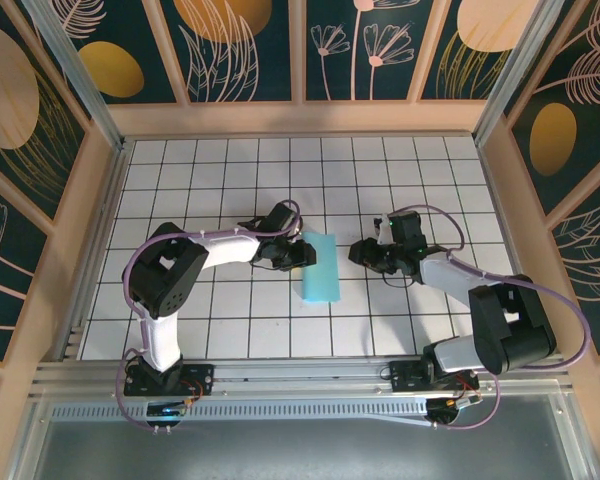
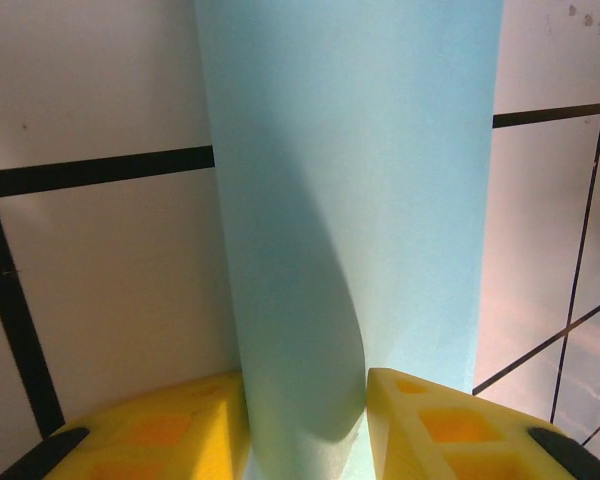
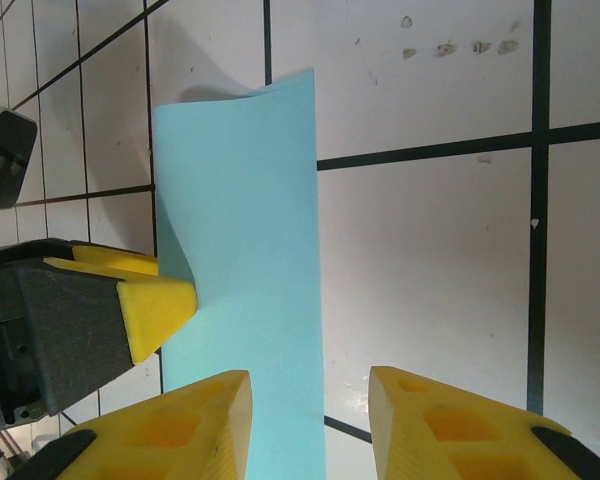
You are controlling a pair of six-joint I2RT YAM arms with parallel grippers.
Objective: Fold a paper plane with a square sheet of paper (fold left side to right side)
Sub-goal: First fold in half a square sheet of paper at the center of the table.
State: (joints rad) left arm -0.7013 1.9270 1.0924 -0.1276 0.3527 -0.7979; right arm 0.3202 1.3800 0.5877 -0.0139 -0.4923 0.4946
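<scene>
The left gripper [image 2: 305,425] is sitting at the left edge of the square sheet of paper [image 1: 320,266], and its jaws are standing partly closed with the rounded, uncreased fold of the sheet rising between them. Both yellow fingers [image 2: 150,435] are appearing to touch the paper, but the jaws are open around the fold rather than pinching it. Seen from the right wrist, one finger tip is pressing onto the sheet just inside that same left edge.

The right gripper [image 3: 310,425] is hanging just off the right edge of the sheet with its jaws apart and the sheet's right edge and the white gridded surface [image 1: 230,170] showing between them; one finger is overlapping the sheet's near right corner, though whether it is touching is unclear.

The sheet itself is lying doubled over as a tall narrow rectangle, its free edges to the right and its far end lifting slightly off the surface.

The left-to-right fold is looking laid over but not flattened: the left edge is bulging like a roll. The next move is probably calling for pressing that roll down into a sharp crease while the free edges are being kept lined up on the right, since any sideways drag there could skew them.
</scene>
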